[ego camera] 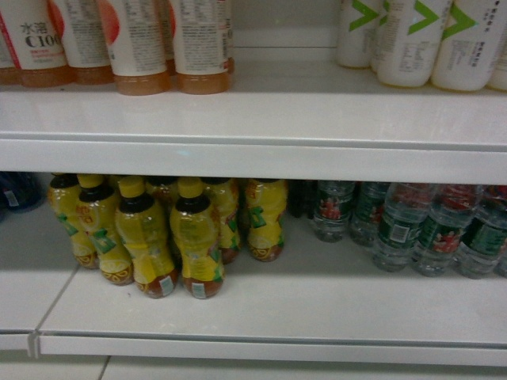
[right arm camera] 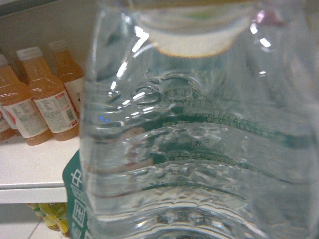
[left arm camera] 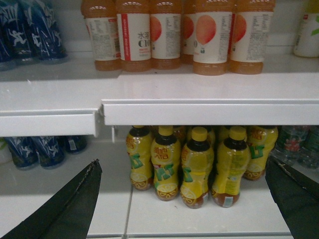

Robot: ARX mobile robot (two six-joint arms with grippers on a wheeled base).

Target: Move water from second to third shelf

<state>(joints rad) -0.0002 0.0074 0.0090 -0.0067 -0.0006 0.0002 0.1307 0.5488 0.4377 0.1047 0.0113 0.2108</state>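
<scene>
My right wrist camera is filled by the water bottle (right arm camera: 199,149), clear ribbed plastic pressed right up to the lens, green label edge with white characters at lower left. I can't see the right gripper's fingers at all, so I can't tell whether they're clamped on it. The bottle sits high, level with the upper shelf (right arm camera: 35,172), where orange drink bottles (right arm camera: 37,99) stand behind it to the left.

Left gripper (left arm camera: 184,199): two dark fingers (left arm camera: 70,204) at the bottom corners of its wrist view, spread wide, nothing between them. It faces the lower shelf (left arm camera: 199,219), straight at the cluster of yellow lemon-tea bottles (left arm camera: 197,167). Blue-label bottles (left arm camera: 35,149) further left on that level.

Head view: neither arm visible. Lower shelf (ego camera: 277,305) has the yellow tea group (ego camera: 154,237) on the left and a row of green-label water bottles (ego camera: 404,229) on the right, standing upright. Upper shelf (ego camera: 277,119) carries orange drinks (ego camera: 139,43) left and white bottles with green marks (ego camera: 420,39) right, with bare shelf between them.
</scene>
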